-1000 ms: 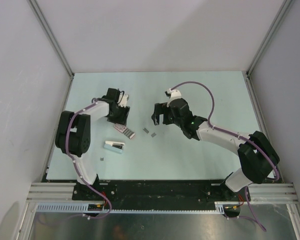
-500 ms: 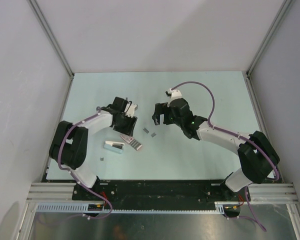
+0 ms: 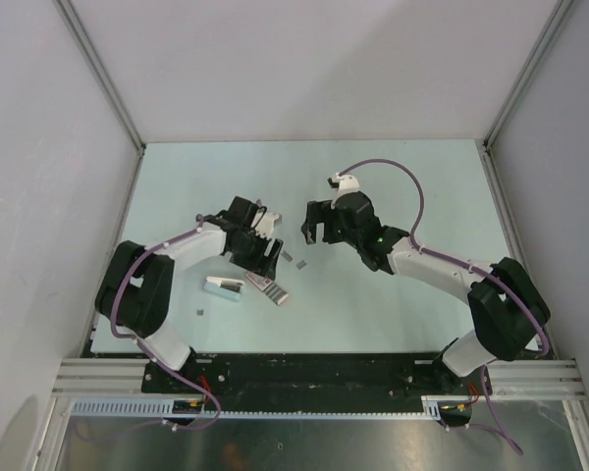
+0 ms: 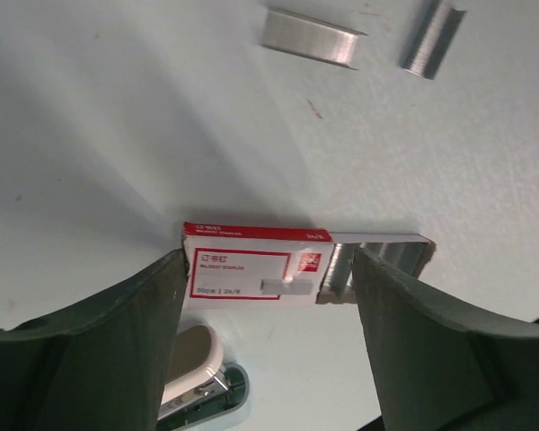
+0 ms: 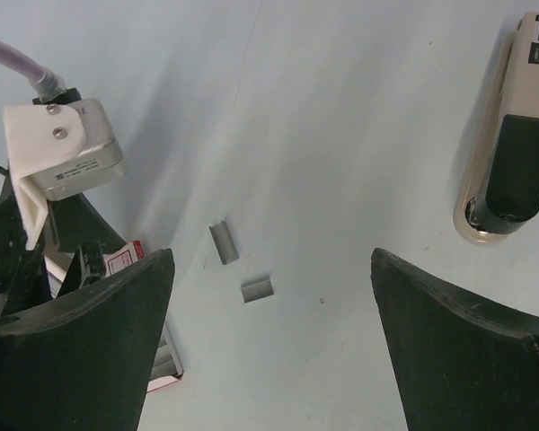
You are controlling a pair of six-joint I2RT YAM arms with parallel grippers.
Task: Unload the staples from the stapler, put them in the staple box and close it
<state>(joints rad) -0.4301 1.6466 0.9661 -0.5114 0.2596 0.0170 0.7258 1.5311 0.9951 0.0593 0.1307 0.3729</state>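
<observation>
The stapler, a slim beige bar with a black top, lies at the upper right of the right wrist view; in the top view it is hidden. Two tiny grey staples blocks lie on the table between the grippers. They also show in the left wrist view and the right wrist view. My left gripper is open and empty, just above a red-and-white staple box. My right gripper is open and empty above the staples blocks.
The red-and-white staple box lies with its tray slid partly out, rows of staples showing. A small white-and-teal stapling tool lies left of it. A tiny grey piece sits nearer the front edge.
My left gripper has swung right and toward the near edge. The staple box has shifted the same way and now lies below the gripper. The right arm has barely moved.
</observation>
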